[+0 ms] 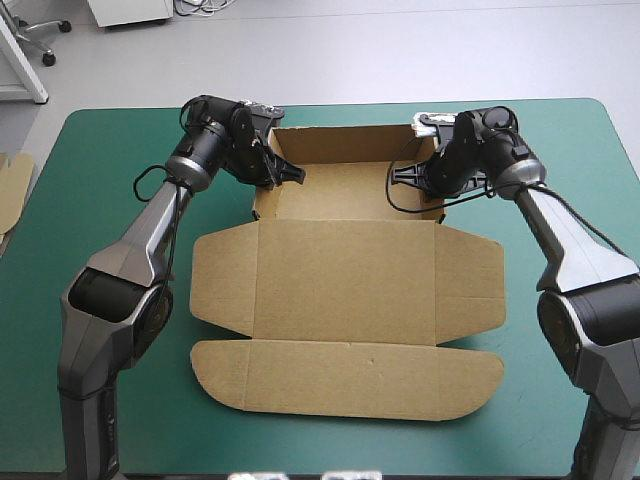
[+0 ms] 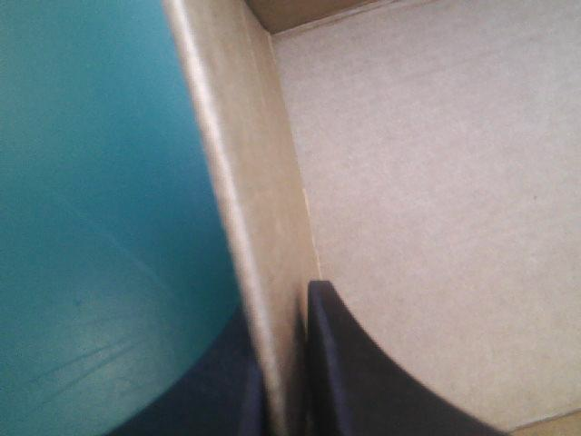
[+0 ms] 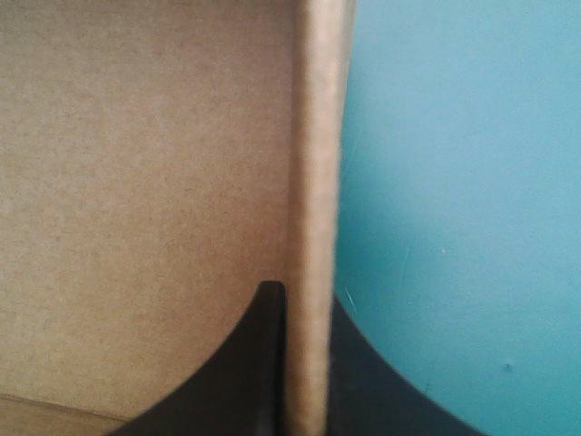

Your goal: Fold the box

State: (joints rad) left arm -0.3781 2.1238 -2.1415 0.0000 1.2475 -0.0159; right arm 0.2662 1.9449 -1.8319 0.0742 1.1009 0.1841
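Brown box (image 1: 345,270) walls are being clamped: left gripper (image 1: 287,173), wrist bent inward, is gripping the ten o'clock wall; right gripper (image 1: 403,177) is mirroring it, gripping the two o'clock wall.

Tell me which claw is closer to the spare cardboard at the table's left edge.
Left. The left gripper clamps the box's left wall, nearer the spare board; the right gripper clamps its right wall, farther.

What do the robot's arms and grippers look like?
The left arm and right arm are silver-grey tapered links with black joints and black wrists. The left gripper and right gripper each have two broad black fingers curved like fins.
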